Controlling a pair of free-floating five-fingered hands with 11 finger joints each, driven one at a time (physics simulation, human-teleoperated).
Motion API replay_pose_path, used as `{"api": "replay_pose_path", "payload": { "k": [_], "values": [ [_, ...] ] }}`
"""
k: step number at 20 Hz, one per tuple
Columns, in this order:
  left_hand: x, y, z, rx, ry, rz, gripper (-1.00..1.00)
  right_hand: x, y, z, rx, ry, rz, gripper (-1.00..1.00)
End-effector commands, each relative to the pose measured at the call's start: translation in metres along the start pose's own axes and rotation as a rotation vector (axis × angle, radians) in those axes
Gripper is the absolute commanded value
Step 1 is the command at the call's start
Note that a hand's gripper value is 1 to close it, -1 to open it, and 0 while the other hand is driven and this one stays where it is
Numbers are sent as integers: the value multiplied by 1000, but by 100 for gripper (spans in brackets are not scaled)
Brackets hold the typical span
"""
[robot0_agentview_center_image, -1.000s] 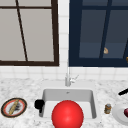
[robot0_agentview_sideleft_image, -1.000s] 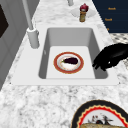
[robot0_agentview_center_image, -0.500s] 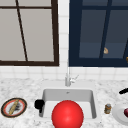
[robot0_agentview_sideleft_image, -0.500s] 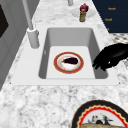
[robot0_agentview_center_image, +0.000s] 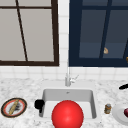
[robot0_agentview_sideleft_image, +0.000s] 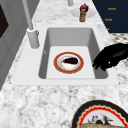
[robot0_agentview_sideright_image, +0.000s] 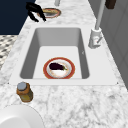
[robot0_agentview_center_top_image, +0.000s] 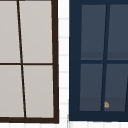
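My left hand (robot0_agentview_center_image: 39, 103) hovers at the sink's (robot0_agentview_center_image: 45, 93) left front corner, holding nothing. Seen from the left side, the left hand (robot0_agentview_sideleft_image: 111, 57) hangs over the front rim with its fingers relaxed and pointing down. From the right side the left hand (robot0_agentview_sideright_image: 35, 11) is at the far end, beside a plate. In the basin lies a red-rimmed plate (robot0_agentview_sideleft_image: 68, 62) with a dark eggplant (robot0_agentview_sideleft_image: 70, 60) on it; the right side view also shows this plate (robot0_agentview_sideright_image: 59, 68). My right hand (robot0_agentview_center_image: 123, 86) is at the picture's right edge, above the counter.
A dark-rimmed plate with food (robot0_agentview_center_image: 13, 107) sits on the counter left of the sink. A small jar (robot0_agentview_center_image: 108, 108) and a white plate (robot0_agentview_center_image: 120, 113) stand to the right. The faucet (robot0_agentview_center_image: 68, 77) rises behind the basin. A red round shape (robot0_agentview_center_image: 67, 115) covers the sink's front.
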Motion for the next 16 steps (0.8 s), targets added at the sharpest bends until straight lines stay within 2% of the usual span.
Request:
{"api": "replay_pose_path", "payload": {
  "k": [1, 2, 5, 6, 8, 10, 16],
  "values": [
    [0, 0, 0, 0, 0, 0, 0, 0, 2, 1, 0, 0, 0, -100],
    [0, 0, 0, 0, 0, 0, 0, -5, -1, 4, 18, -41, -12, -100],
    [0, 0, 0, 0, 0, 0, 0, -4, 2, 11, 42, -77, -8, -100],
    [0, 0, 0, 0, 0, 0, 0, 2, 6, 14, 29, -97, -37, -100],
    [0, 0, 0, 0, 0, 0, 0, 11, 10, 16, 49, -51, -70, -100],
    [0, 0, 0, 0, 0, 0, 0, 3, 10, 18, 32, 3, -152, -100],
    [0, 0, 0, 0, 0, 0, 0, 10, 13, 23, 56, 42, -223, -100]
  ]
}}
